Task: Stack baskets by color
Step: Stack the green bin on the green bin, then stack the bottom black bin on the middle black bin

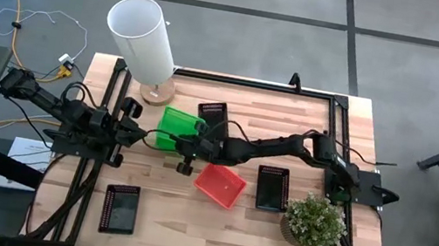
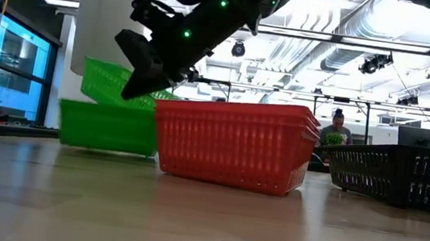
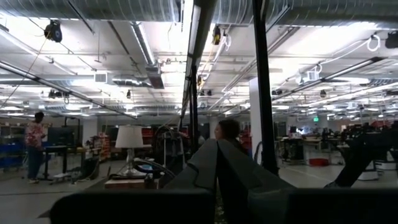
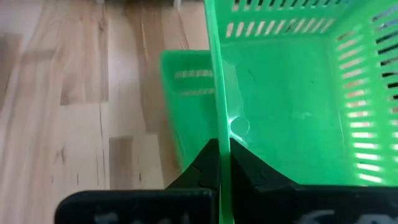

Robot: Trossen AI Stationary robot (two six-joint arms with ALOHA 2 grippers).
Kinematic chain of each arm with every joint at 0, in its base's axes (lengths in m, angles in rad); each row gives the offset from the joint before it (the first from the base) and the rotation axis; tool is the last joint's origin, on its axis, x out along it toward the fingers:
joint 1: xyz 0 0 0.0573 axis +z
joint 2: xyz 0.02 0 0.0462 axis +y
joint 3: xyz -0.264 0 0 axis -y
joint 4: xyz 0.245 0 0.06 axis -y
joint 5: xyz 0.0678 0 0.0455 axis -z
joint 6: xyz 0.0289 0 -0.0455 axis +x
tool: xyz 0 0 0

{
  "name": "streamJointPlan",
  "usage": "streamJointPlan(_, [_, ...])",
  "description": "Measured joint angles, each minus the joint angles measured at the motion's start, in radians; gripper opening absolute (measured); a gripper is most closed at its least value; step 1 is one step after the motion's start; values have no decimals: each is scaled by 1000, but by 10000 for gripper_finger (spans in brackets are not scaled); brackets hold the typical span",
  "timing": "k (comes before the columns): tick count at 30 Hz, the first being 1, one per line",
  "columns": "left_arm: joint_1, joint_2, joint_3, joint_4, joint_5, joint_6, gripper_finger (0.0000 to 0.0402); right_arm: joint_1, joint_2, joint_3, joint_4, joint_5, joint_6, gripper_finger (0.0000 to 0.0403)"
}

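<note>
Nearest the front edge of the bench [image 1: 210, 236], on the left: a black basket [image 1: 119, 209] lying flat, long axis running front to back

Toward the right front corner, a small potted plant [image 1: 313, 223]

Just behind the plant and to its left, a second black basket [image 1: 272, 189], flat, long axis also front to back

Beside that, near the middle, a red basket stack [image 1: 220, 185], turned askew so its long axis runs diagonally; in the low view, several nested rims at the top of the red stack [image 2: 233, 143], opening upward

Behind and left of the red stack, the right claw [image 4: 219, 163], pressed together on the wall of a green basket [image 4: 292, 106], the thin green wall standing between the two dark fingertips; held basket tilted in the low view [image 2: 118, 83], one end raised over a second green basket [image 2: 109, 127] resting flat on the bench

Right arm stretched low across the bench from its base on the right

At the left edge, level with the green baskets, the left claw [image 1: 140, 134], fingers pressed together on nothing, pointing toward the green pair

Farther back, a third black basket [image 1: 213, 112], slightly rotated

At the rear, a tall white cylinder [image 1: 142, 37] on a round wooden base

Beyond the bench, a person [image 2: 333, 132] in the room
</note>
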Motion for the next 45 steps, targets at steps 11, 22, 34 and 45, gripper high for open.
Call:
streamJointPlan(11, [0, 0, 0, 0, 0, -7, 0, 17, 0, 0, -90, -8, 3, 0])
streamJointPlan(22, [0, 0, 0, 0, 0, -7, 0, 4, -3, 0, -186, -24, -24, 0])
streamJointPlan(34, [0, 0, 0, 0, 1, -7, 0, -1, -17, -2, -155, -10, -100, 77])
streamJointPlan(45, [0, 0, 0, -6, 1, -8, 0, -14, -123, -2, -300, -39, -229, 250])
